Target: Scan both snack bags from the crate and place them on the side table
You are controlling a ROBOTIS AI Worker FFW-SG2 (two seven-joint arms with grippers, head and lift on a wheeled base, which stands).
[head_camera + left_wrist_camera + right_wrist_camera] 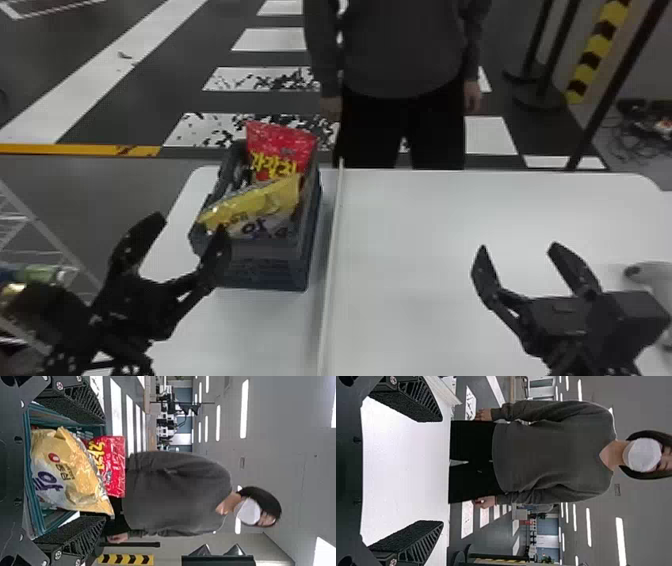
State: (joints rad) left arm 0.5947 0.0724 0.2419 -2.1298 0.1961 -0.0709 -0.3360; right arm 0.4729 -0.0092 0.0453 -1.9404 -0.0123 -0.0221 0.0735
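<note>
White table [425, 215] on a striped floor [140, 40]. The left claw [190, 224] is spread at the near end of the crate [265, 275]; the right claw [519, 246], spread too, hangs over bare tabletop. In the crate, the yellow bag [270, 200] leans before the red bag [280, 145].

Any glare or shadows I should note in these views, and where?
Right wrist view: the white tabletop is washed out almost to pure white. Left wrist view: ceiling lights burn out as white strips, and the yellow bag has pale highlights on its creases. Head view: soft shading beside the crate.
</note>
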